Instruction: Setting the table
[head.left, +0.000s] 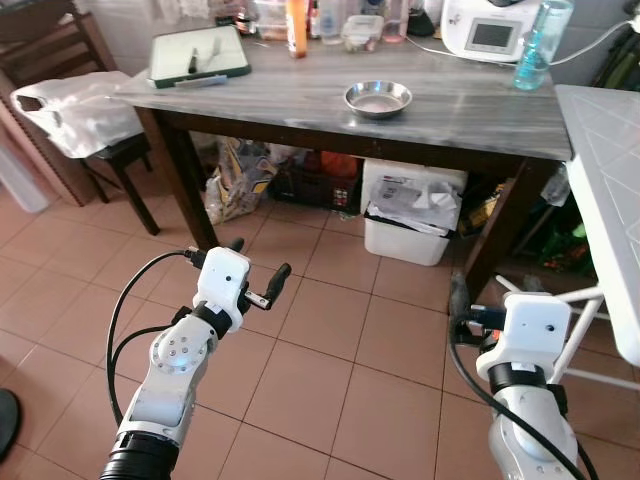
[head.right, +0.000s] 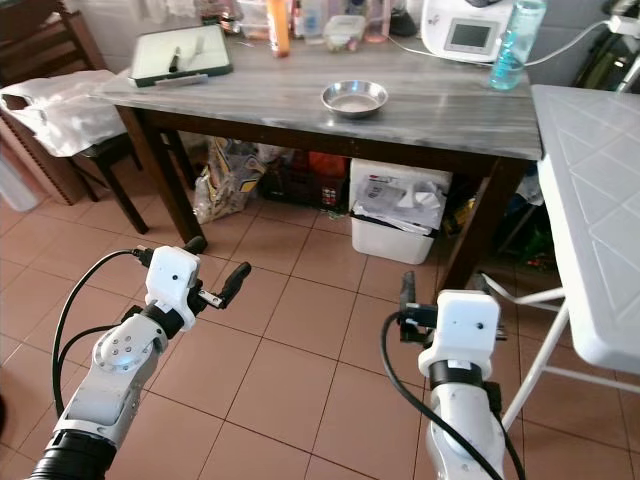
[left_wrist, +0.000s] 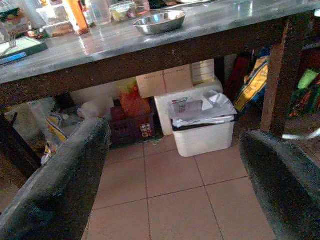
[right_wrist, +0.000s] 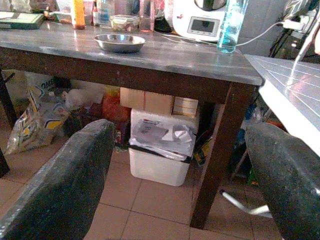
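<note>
A shallow steel bowl (head.left: 378, 98) sits near the middle of a grey wooden table (head.left: 470, 115) ahead of me. At the table's back left lies a dark-rimmed tray (head.left: 198, 55) with a utensil on it. My left gripper (head.left: 260, 257) is held out over the tiled floor, well short of the table, open and holding nothing. My right gripper (right_wrist: 175, 190) hovers at a similar height in front of the table's right leg (head.left: 505, 230), its fingers (right_wrist: 65, 180) spread wide with nothing between them. Both grippers are just above tabletop height.
A white folding table (head.left: 610, 180) juts in on the right. A dark chair (head.left: 70, 110) carrying a white plastic bag stands on the left. A white bin (head.left: 410, 225), bags and boxes fill the space under the table. Bottles (head.left: 540, 40) and a white appliance (head.left: 485, 30) line its back edge.
</note>
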